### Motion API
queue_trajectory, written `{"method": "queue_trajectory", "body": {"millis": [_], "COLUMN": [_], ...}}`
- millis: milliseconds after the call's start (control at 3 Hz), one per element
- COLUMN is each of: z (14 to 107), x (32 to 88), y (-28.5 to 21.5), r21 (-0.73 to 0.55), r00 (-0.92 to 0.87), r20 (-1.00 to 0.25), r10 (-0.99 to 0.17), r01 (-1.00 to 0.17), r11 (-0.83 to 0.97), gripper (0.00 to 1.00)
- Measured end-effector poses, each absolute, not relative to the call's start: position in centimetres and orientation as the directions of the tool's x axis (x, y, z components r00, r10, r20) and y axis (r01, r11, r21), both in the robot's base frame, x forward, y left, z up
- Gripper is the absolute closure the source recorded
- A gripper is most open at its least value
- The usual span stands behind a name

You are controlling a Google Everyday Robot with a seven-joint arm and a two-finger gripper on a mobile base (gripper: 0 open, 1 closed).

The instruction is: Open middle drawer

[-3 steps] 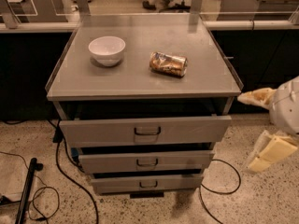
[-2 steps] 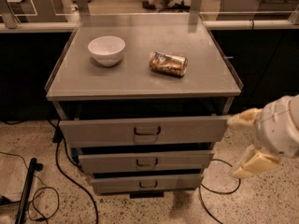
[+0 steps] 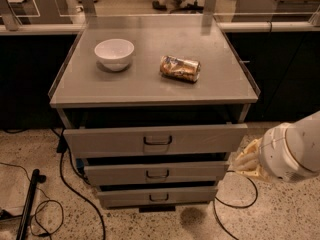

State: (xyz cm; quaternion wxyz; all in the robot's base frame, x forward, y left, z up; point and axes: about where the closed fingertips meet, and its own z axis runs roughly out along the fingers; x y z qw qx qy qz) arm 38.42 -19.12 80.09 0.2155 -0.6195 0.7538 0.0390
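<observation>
The middle drawer (image 3: 156, 173) is the second of three grey fronts in the cabinet, with a small dark loop handle (image 3: 157, 174) at its centre. It stands out a little, less than the taller top drawer (image 3: 155, 140) above it. The lowest drawer (image 3: 158, 196) sits below it. My gripper (image 3: 248, 161) is at the right of the cabinet, level with the middle drawer's right end and close to it. Its fingers are in view. It holds nothing that I can see.
A white bowl (image 3: 114, 53) and a crushed can (image 3: 180, 68) lie on the cabinet top (image 3: 150, 84). Black cables (image 3: 75, 194) and a black pole (image 3: 27, 204) lie on the speckled floor at the left. A cable loops on the floor at the right (image 3: 240, 204).
My arm and gripper have moved left and down, from beside the top drawer's right end to beside the middle drawer's right end. The drawers have not moved.
</observation>
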Motion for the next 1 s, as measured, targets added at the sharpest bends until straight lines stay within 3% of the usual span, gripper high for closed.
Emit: {"method": "queue_trajectory", "body": {"millis": [333, 667, 1000], "z": [80.1, 74.8, 67.0], "x": [38.4, 39.4, 40.3], "y": [-19.1, -18.6, -17.9], "r21": [-0.208, -0.106, -0.012], "r00": [-0.140, -0.225, -0.301], "r20": [-0.373, -0.418, -0.440], "r10": [-0.917, -0.880, -0.846], "r01": [-0.951, -0.950, -0.940], "r11": [0.229, 0.293, 0.341], "gripper": [1.00, 0.99, 0.77]}}
